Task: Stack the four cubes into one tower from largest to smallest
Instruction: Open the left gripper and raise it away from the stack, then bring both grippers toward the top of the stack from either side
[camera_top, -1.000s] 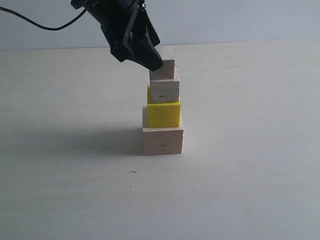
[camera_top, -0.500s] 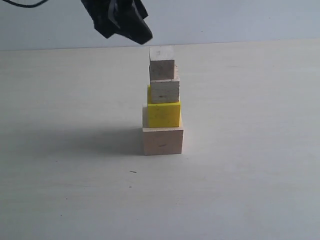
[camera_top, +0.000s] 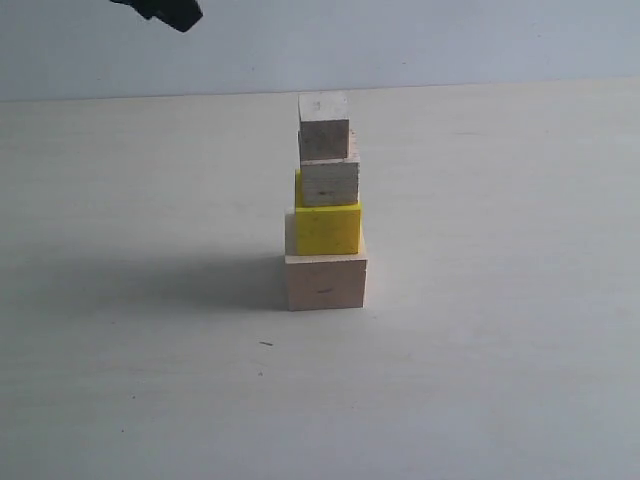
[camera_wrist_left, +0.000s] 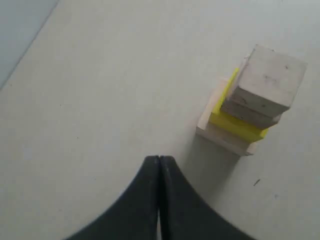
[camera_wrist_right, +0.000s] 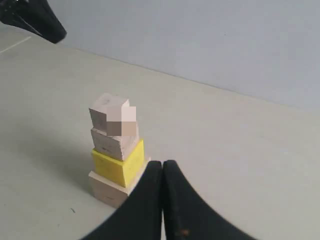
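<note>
Four cubes are counted in one tower (camera_top: 326, 215): three of pale bare wood, namely a large cube (camera_top: 325, 283), a medium cube (camera_top: 330, 182) and a small cube (camera_top: 323, 125), and one yellow cube (camera_top: 328, 229). Two grippers are counted, the left gripper (camera_wrist_left: 159, 165) and the right gripper (camera_wrist_right: 163, 167).

In the exterior view you get only a scrap of the black left gripper (camera_top: 168, 13). The rest is cut off by the top edge, so you cannot read its jaws there. The right wrist view clips the same gripper (camera_wrist_right: 32, 21) at the picture's corner. In that view a blocky blur covers part of the smallest pale bare-wood cube (camera_wrist_right: 102, 112).

From the left wrist, that cube (camera_wrist_left: 270, 80) hides nearly all of the medium pale bare-wood cube (camera_wrist_left: 250, 115). The bright yellow cube (camera_wrist_left: 235, 126) covers most of the largest pale bare-wood cube (camera_wrist_left: 222, 141).

The dark speck (camera_top: 265, 344) on the pale tabletop (camera_top: 500, 380) is too small for you to identify.
</note>
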